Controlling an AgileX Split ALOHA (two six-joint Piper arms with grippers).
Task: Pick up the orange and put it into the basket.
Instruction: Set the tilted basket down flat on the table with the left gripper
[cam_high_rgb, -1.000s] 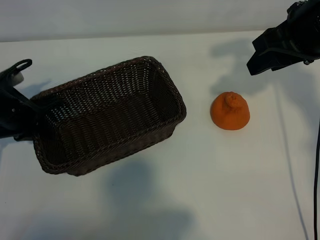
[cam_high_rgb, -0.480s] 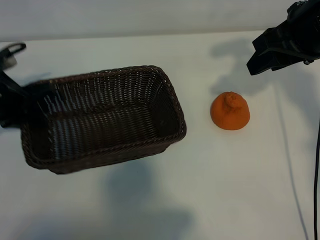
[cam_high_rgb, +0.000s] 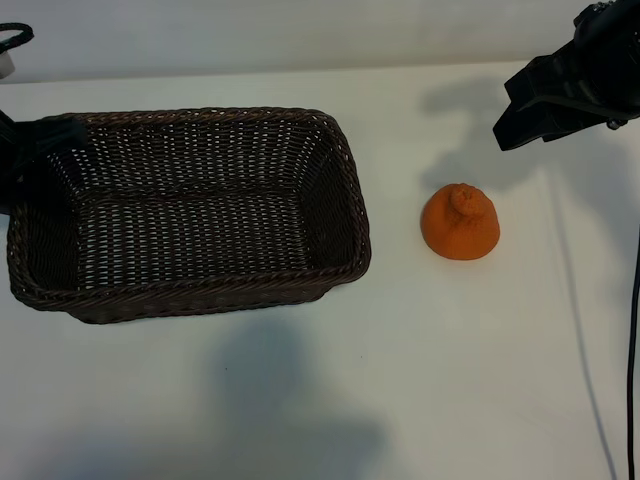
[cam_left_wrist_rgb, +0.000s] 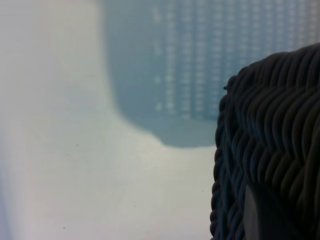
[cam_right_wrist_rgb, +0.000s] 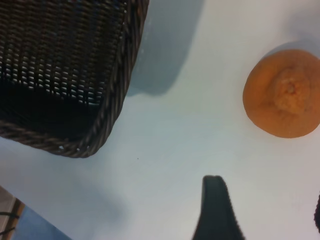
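Basket (cam_high_rgb: 190, 290) now raised and leveled by left end effector (cam_high_rgb: 25, 165)

The exterior camera is looking steeply down on the table (cam_high_rgb: 400, 400); the left wrist camera is sitting tight against the basket (cam_left_wrist_rgb: 270, 150) rim; the right wrist camera is looking down from higher, sharing basket and orange (cam_right_wrist_rgb: 282, 95) with the exterior view.

Two matte-black robot arms frame the scene, the right tool (cam_high_rgb: 545, 105) a blocky angular housing with a thin black cable (cam_high_rgb: 632, 330) trailing below, the left tool (cam_high_rgb: 20, 160) dark beside a small looped bracket (cam_high_rgb: 14, 35).
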